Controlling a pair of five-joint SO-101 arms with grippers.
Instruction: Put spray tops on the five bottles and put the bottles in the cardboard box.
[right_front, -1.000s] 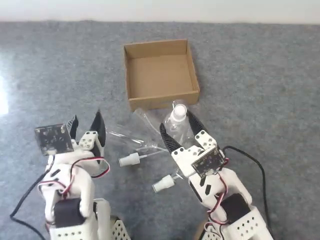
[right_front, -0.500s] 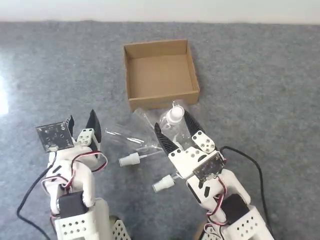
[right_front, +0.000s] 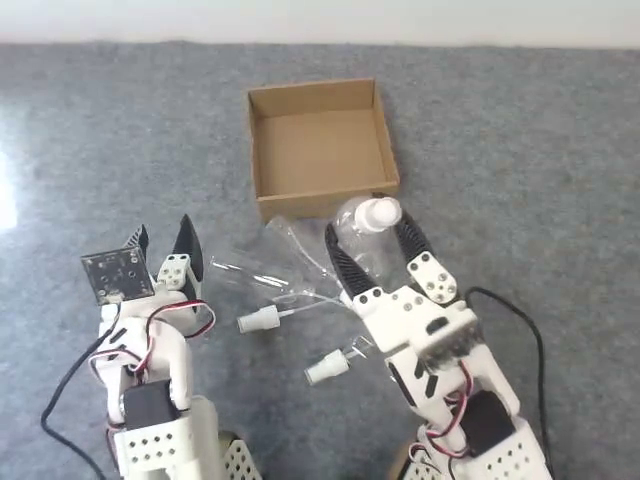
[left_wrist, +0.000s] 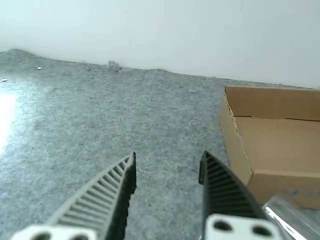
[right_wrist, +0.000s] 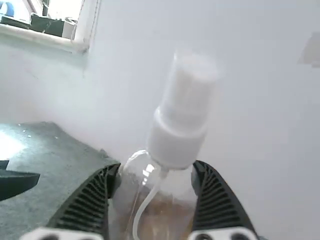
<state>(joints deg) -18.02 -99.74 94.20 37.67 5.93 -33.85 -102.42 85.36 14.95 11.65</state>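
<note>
1. One clear plastic bottle with a white spray top on it sits in the right hand, whose two black fingers are clamped on its body from either side.
2. Seen from above, the bottle's capped end lies just short of the near wall of the open brown cardboard box. The box has nothing in it yet.
3. The left hand is poised over the grey felt-covered desk with its fingers spread apart and nothing between them.
4. Two loose white spray tops lie on the desk between the arms, and more clear bottles lie on their sides just beside the right hand.
5. Risk: the bottle is smooth and round, so it may twist or slide out of the grip on the way over the wall.
6. Risk: carried too low, the top could catch the box's near wall and be knocked off, or push the light box away.
7. Risk: the arm's swing could brush the bottles lying beside it and send them or the loose tops rolling out of reach.
</note>
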